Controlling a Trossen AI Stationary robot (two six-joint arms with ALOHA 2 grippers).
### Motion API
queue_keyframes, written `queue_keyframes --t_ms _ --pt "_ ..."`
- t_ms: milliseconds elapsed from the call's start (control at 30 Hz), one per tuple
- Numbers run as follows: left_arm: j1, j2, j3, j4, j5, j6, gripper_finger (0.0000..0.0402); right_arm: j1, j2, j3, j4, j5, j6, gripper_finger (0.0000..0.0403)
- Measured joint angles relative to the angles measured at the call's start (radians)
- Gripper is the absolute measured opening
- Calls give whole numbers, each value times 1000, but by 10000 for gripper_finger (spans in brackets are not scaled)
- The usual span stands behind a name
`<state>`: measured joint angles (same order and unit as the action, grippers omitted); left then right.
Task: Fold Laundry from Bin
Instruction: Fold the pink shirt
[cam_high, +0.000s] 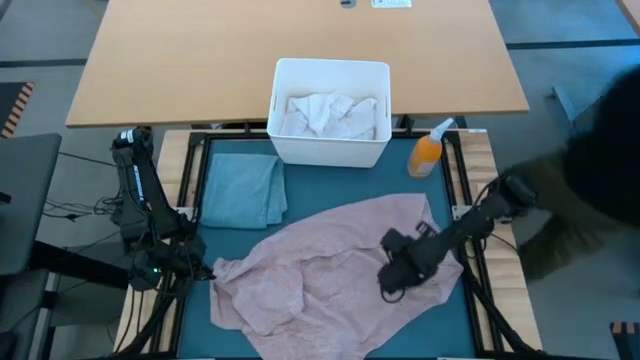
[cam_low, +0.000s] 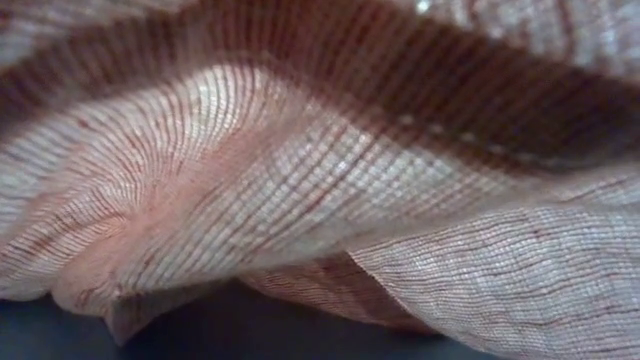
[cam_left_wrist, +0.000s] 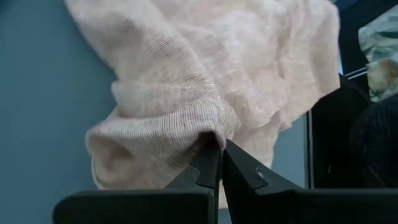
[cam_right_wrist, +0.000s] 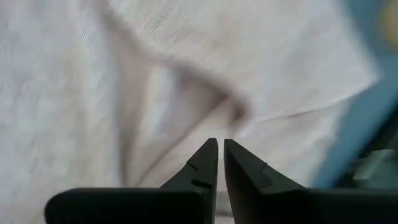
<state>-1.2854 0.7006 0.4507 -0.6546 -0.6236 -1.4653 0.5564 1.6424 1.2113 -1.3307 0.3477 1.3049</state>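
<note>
High: pink shirt (cam_high: 330, 270) sprawls across mat (cam_high: 195, 330), long axis L-front corner to R-back; bin (cam_high: 331, 112) at back edge. L gripper (cam_high: 200, 268) at shirt's L-front corner. L wrist: pinched on hem. R wrist: R gripper (cam_right_wrist: 221, 146) nearly closed over cloth, grip unclear.

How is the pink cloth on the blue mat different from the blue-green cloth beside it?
The pink cloth lies spread and rumpled across the mat; the blue-green cloth lies folded into a neat rectangle. The pink cloth covers far more area. The left gripper pinches the pink cloth's edge and the right gripper is over it; the blue-green cloth lies untouched. Both are soft fabric.
</note>
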Motion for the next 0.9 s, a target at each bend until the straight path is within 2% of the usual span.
queue_keyframes --t_ms 133,233,333,433,600,767,900 --pt "0 0 0 -17 18 -80 0 -101 0 85 -135 97 -114 53" --pt "8 0 0 -64 3 -140 0 -194 0 103 -98 158 -276 63" --pt "25 0 0 -148 1 -208 0 -296 0 83 13 181 -457 77" --pt "40 0 0 -200 11 -233 10 -383 0 40 155 174 -633 92" --pt "61 -1 26 -219 48 -172 50 -494 0 -44 360 123 -861 117" --pt "83 -2 109 -266 62 -115 103 -619 -1 -140 487 14 -992 143" --pt "106 -1 189 -326 91 -89 142 -692 -1 -204 566 -36 -1033 164"
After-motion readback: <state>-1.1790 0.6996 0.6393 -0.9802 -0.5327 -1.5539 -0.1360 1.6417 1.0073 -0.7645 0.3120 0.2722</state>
